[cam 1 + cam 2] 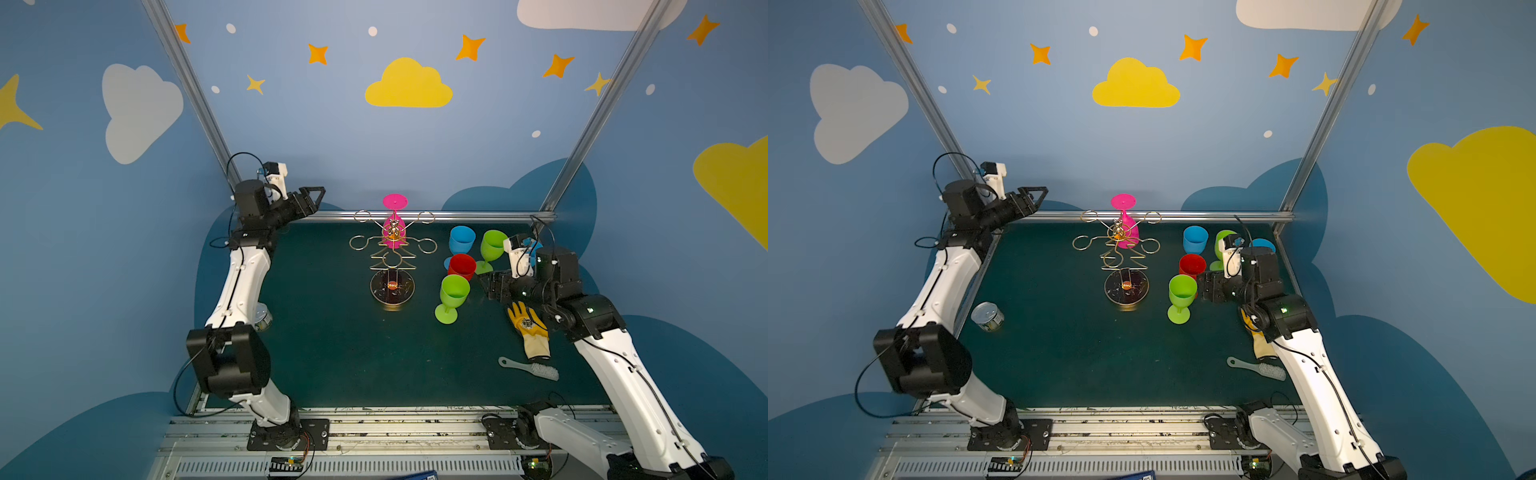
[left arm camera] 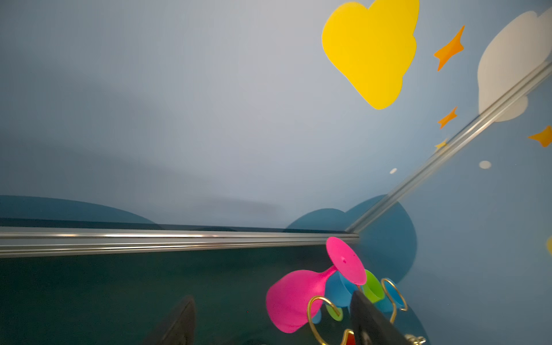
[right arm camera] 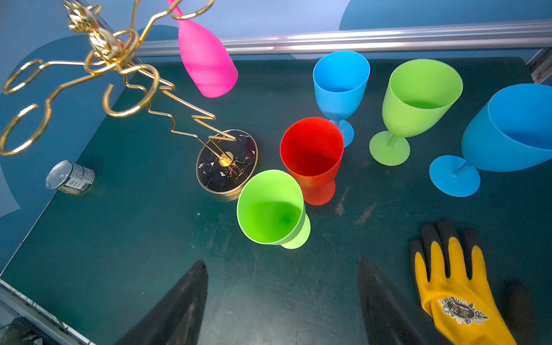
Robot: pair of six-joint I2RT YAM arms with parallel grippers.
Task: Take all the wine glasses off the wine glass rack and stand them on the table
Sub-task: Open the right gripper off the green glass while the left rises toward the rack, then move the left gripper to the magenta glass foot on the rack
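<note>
The wine glass (image 1: 394, 232) is pink and hangs upside down, foot up, in a ring of the gold wire wine glass rack (image 1: 392, 286), mid-table at the back. It shows in both top views and both wrist views (image 3: 206, 65) (image 2: 295, 298). My left gripper (image 1: 318, 197) is raised at the back left, well apart from the rack. Its fingers (image 2: 179, 322) stand wide open and empty. My right gripper (image 1: 486, 286) hovers low to the right of a green glass (image 1: 454, 293), open (image 3: 283, 262) with only bare mat between its fingers.
Red (image 1: 462, 266), blue (image 1: 461, 239) and green (image 1: 492, 245) glasses stand upright right of the rack, and another blue one (image 3: 513, 131) farther right. A yellow glove (image 1: 528, 328) and a brush (image 1: 530, 368) lie near the right arm. A tin can (image 1: 988, 316) lies at the left edge.
</note>
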